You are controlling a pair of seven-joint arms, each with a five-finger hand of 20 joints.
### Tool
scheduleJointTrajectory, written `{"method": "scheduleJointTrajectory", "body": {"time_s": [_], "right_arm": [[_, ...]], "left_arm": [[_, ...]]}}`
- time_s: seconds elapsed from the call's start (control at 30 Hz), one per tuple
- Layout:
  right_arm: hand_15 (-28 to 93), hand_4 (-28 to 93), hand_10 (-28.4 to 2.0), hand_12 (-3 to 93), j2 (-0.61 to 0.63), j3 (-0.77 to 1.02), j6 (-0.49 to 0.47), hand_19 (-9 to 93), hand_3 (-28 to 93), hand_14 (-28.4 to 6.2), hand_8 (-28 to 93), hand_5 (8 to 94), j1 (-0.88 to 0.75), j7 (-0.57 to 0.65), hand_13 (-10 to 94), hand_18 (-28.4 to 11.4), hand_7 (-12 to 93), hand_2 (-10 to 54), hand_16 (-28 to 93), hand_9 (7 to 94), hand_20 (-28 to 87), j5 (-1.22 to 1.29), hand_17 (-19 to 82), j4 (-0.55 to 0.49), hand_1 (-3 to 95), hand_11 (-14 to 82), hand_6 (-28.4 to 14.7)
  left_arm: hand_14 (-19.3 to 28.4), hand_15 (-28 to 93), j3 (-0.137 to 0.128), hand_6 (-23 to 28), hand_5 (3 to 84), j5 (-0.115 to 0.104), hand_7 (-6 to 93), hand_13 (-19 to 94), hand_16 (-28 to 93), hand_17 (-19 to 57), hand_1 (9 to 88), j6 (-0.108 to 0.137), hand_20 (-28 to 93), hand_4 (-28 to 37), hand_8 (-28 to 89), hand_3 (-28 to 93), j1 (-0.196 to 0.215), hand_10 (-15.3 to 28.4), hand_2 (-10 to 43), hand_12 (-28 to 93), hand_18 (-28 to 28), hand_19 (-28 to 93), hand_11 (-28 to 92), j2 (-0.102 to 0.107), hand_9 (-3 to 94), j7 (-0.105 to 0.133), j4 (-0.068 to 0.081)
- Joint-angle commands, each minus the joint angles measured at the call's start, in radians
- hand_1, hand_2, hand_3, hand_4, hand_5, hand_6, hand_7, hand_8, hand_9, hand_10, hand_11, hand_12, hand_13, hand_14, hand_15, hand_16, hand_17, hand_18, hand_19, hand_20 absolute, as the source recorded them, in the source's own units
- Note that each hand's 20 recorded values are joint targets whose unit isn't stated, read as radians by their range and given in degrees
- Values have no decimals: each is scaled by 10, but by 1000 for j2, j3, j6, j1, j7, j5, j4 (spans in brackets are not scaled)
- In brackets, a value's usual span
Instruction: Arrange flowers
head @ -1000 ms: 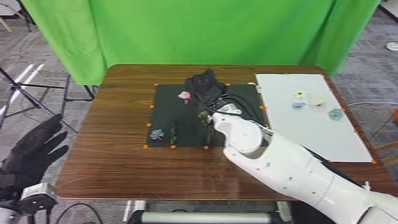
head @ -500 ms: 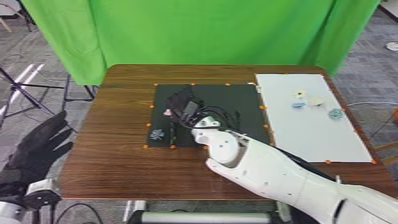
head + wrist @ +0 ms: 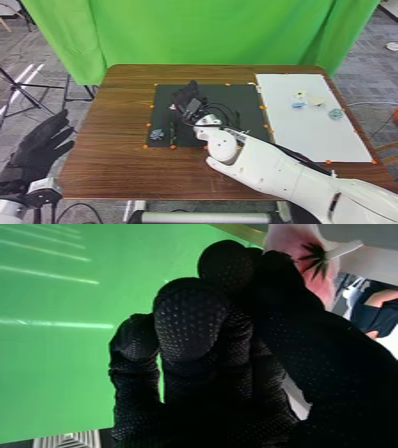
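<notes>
- You have the mat [image 3: 244,95] on the table [image 3: 107,170], with the sheet [image 3: 315,137] beside it on the right.
- Near the mat's near left corner you'll see one flower [image 3: 157,134] — a stem [image 3: 173,132] lies just right of it.
- On your sheet, a second flower [image 3: 300,94] lies behind a third flower [image 3: 298,105]; a fourth flower [image 3: 316,101] is right of both — and a fifth flower [image 3: 335,114] sits farther right, nearer you.
- Behind your table hangs the curtain [image 3: 213,35].
</notes>
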Motion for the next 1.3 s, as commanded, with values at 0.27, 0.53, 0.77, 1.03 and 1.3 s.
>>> {"method": "scheduleJointTrajectory", "body": {"time_s": [0.27, 0.53, 0.77, 1.03, 1.3], "right_arm": [[585, -276, -55, 533, -6, -3, -5, 823, 843, -25, -8, 663, 4, 3, 775, -199, 532, -95, 366, 843, 532, -20, 296, -23, 463, 225, 26], [591, -278, -57, 528, -9, 5, -26, 818, 847, -22, 1, 647, 3, 15, 762, -201, 525, -95, 365, 828, 537, -22, 287, -21, 446, 224, 26], [595, -277, -60, 529, -9, 11, -49, 814, 847, -22, 3, 636, -1, 17, 752, -200, 522, -95, 370, 815, 539, -23, 282, -30, 442, 224, 26], [620, -280, -64, 526, -11, 16, -70, 812, 851, -36, -2, 620, -5, 23, 728, -204, 523, -95, 367, 799, 549, -18, 266, -41, 431, 227, 25], [642, -271, -65, 520, -13, 33, -92, 809, 846, -43, 0, 617, -14, 24, 721, -207, 516, -95, 328, 787, 556, -9, 261, -65, 401, 235, 21]], "left_arm": [[105, 118, -3, 4, 209, -3, 178, 109, 96, -122, 241, -1, 105, -267, -94, 691, 3, 78, -35, 223, 166, 325, 79, 4, 153, -18, 2], [105, 119, -1, 4, 209, -4, 177, 108, 96, -122, 243, 0, 105, -266, -95, 691, -1, 78, -34, 224, 166, 325, 80, 9, 153, -23, 4], [105, 118, 0, 4, 209, -3, 178, 108, 96, -123, 246, -2, 105, -265, -95, 687, -1, 78, -32, 224, 166, 326, 82, 9, 152, -24, 4], [105, 119, 0, 4, 208, -4, 178, 108, 96, -123, 244, -1, 105, -264, -95, 689, 0, 78, -32, 223, 166, 326, 83, 9, 152, -23, 5], [105, 119, 3, 4, 208, -5, 179, 108, 96, -123, 245, -3, 105, -264, -95, 688, -5, 78, -31, 222, 166, 327, 84, 9, 152, -25, 6]]}}
